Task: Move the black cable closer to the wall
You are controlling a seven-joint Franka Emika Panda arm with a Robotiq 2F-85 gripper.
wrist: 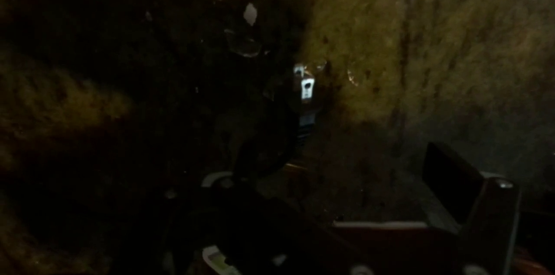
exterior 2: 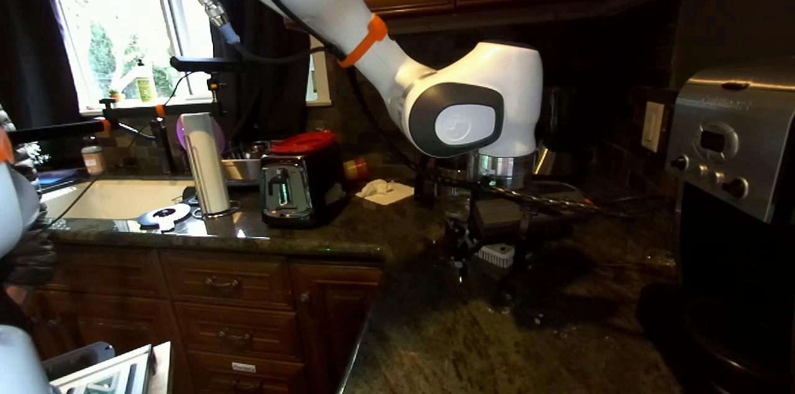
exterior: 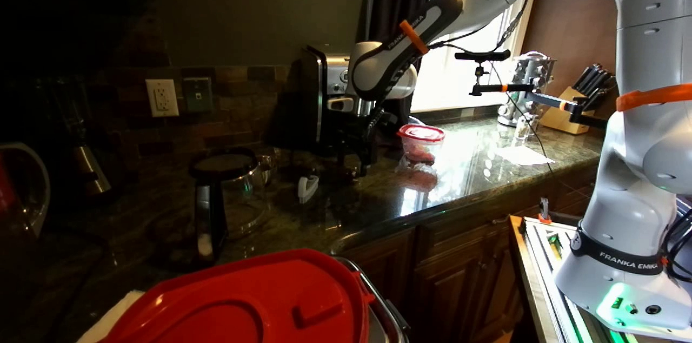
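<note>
The wrist view is very dark. The black cable (wrist: 305, 131) shows there by a plug end with bright metal prongs and a ridged neck. A dark curve runs from it down toward my left finger; whether it touches the finger I cannot tell. My gripper (wrist: 340, 179) is open, with its fingers wide apart and only countertop seen between them. The gripper (exterior: 354, 162) is low over the counter in both exterior views, also here (exterior 2: 484, 282). The cable near it is lost in shadow there. The dark tiled wall (exterior: 240, 95) with outlet plates stands behind the counter.
A glass carafe (exterior: 243, 197) and a small white clip-like object (exterior: 308, 189) are near the gripper. A steel coffee maker (exterior 2: 733, 139) stands beside the wall. A lidded food container (exterior: 421, 143) and a toaster with a red lid on top (exterior 2: 298, 189) stand on the counter.
</note>
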